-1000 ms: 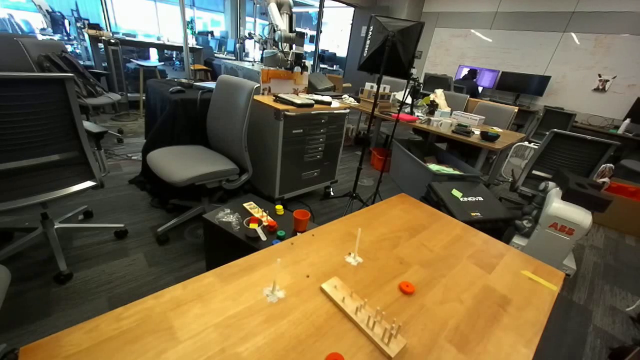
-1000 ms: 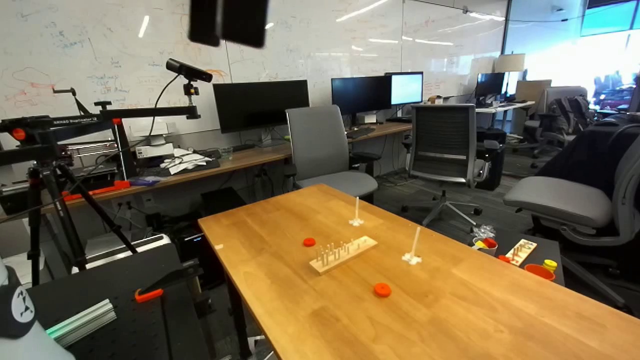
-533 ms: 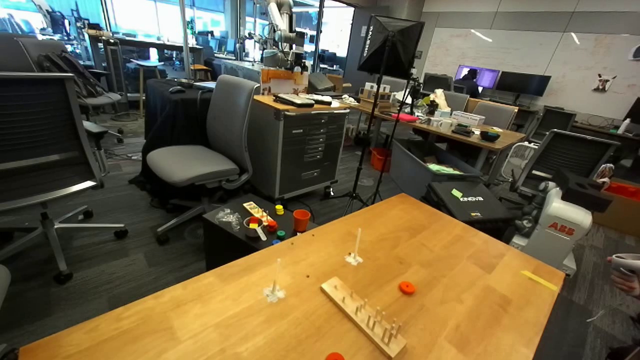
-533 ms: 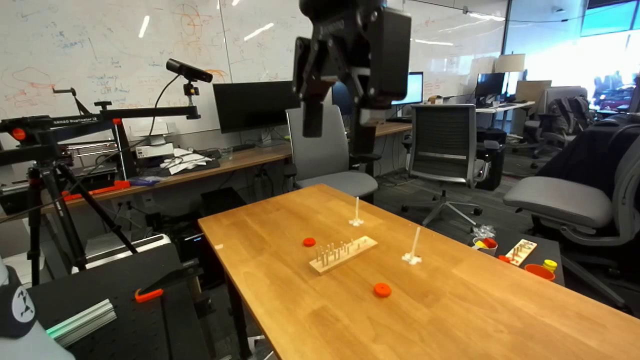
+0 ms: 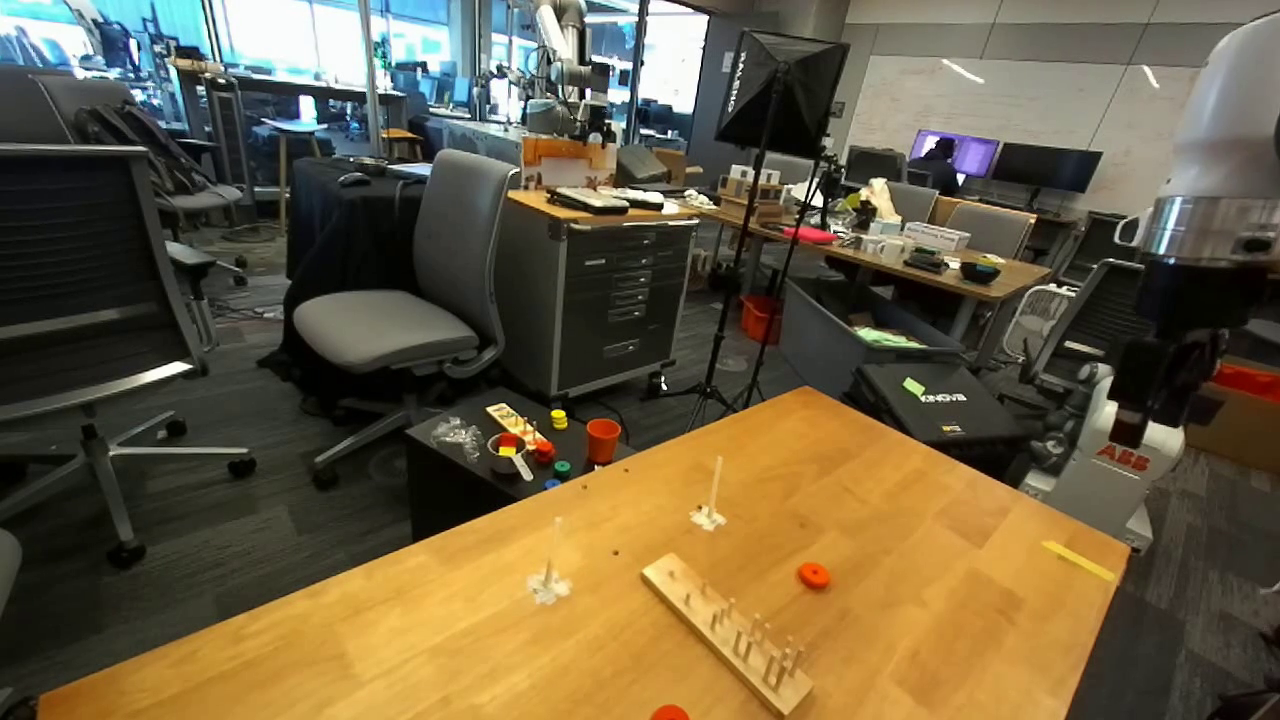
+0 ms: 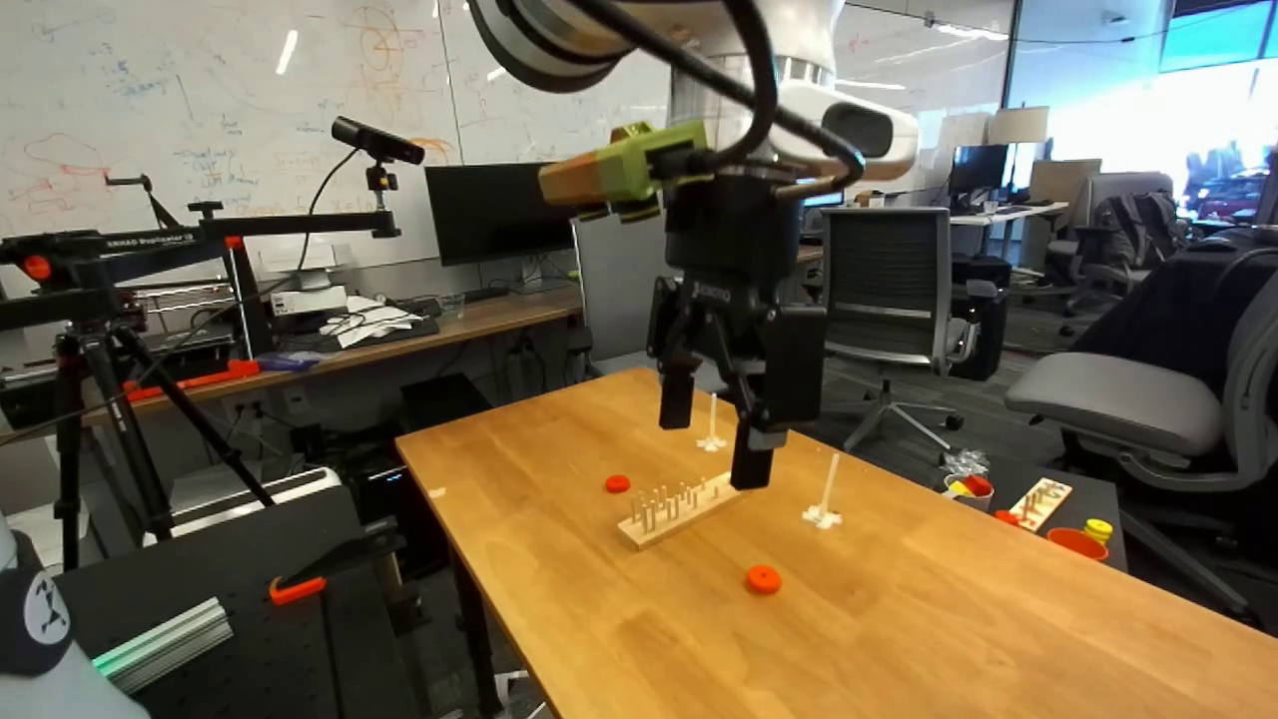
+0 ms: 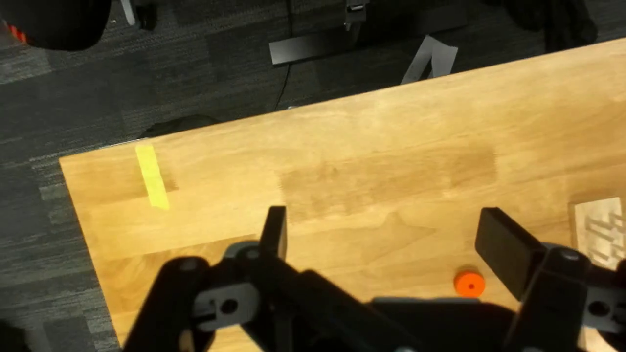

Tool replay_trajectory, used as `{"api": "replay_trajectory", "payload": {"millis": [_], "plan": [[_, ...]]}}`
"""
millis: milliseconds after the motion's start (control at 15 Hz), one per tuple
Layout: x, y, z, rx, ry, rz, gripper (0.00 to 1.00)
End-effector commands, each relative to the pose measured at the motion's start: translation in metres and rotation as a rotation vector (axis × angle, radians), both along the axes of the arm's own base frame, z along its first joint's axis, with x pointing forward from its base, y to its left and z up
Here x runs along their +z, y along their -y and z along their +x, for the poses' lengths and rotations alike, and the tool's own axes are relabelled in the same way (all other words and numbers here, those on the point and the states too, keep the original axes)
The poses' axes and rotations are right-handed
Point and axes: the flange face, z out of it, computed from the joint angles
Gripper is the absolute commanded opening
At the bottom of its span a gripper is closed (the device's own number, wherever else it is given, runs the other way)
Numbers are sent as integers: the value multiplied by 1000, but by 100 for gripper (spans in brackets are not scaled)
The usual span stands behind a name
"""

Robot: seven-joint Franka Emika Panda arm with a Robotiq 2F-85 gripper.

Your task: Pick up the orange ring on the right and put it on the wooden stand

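The orange ring on the right lies flat on the table in both exterior views (image 5: 814, 575) (image 6: 764, 579), beside the wooden stand. The wooden stand (image 5: 725, 632) is a long pale board with several upright pegs, also visible in an exterior view (image 6: 685, 511). My gripper (image 6: 714, 429) is open and empty, pointing down, above the table. In the wrist view the open jaws (image 7: 384, 217) show table between them. There the orange ring (image 7: 469, 284) appears lower right, just inside the right finger, and one end of the wooden stand (image 7: 599, 230) shows at the right edge.
Another orange ring (image 6: 618, 483) lies on the stand's opposite side, cut off in an exterior view (image 5: 669, 712). Two thin upright pins (image 5: 715, 485) (image 5: 549, 570) are taped to the table. Yellow tape (image 7: 152, 176) marks a table corner. A black side table holds toys and an orange cup (image 5: 602, 440).
The arm has come down into both exterior views. Earlier only the fingertips showed at the top; now the open gripper hangs lower. The rings and stand have not moved.
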Motion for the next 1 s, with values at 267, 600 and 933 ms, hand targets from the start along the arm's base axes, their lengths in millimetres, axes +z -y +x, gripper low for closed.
{"api": "replay_trajectory", "payload": {"millis": [267, 600, 933], "plan": [[-30, -2, 18, -39, 11, 5, 100], [-110, -48, 69, -93, 28, 34, 100], [-178, -80, 120, -122, 0, 38, 100]]}}
